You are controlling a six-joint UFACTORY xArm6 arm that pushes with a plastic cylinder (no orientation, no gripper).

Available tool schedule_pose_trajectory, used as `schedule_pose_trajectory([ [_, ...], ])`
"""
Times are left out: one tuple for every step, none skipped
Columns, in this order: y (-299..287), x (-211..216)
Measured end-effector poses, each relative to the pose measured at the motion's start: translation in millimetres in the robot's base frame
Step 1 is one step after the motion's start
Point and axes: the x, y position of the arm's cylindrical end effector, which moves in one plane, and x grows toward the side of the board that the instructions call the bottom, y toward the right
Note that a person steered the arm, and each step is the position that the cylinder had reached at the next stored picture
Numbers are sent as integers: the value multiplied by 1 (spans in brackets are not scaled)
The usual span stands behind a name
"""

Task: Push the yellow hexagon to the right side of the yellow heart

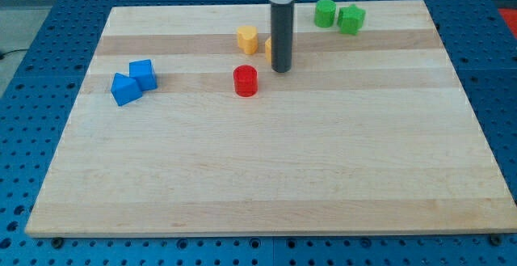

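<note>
A pale wooden counter of glued planks fills nearly the whole view, resting on a blue perforated base that shows past all four of its edges; most of the wood toward the near edge lies bare, with every block gathered in a band along the far edge.

The arm's dark rod comes down near the middle of the far edge, and my tip rests on the counter just right of the yellow heart and just above and to the right of the red cylinder. There is no hand on this arm, only the rod, so nothing is spread, pressed together or pinching.

The yellow hexagon is almost wholly hidden behind the rod: only a thin sliver of yellow shows at the rod's left side, close to the heart's right side. Its shape cannot be made out from that sliver.

Judged from this, the task looks close to done or done, since the hexagon already appears to sit on the heart's right; whether the two touch cannot be told, and what may remain is a small nudge or pulling the rod clear.

Toward the far right corner sit a green cylinder and a green block, close together. Near the left edge two blue blocks touch.
</note>
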Motion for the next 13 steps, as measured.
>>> schedule_pose_trajectory([
  [6,-6],
  [6,-27],
  [6,-55],
  [3,-79],
  [7,-80],
  [23,-79],
  [25,-79],
  [23,-79],
  [11,-79],
  [-1,-78],
  [-19,-77],
  [-22,-95],
  [-20,-120],
])
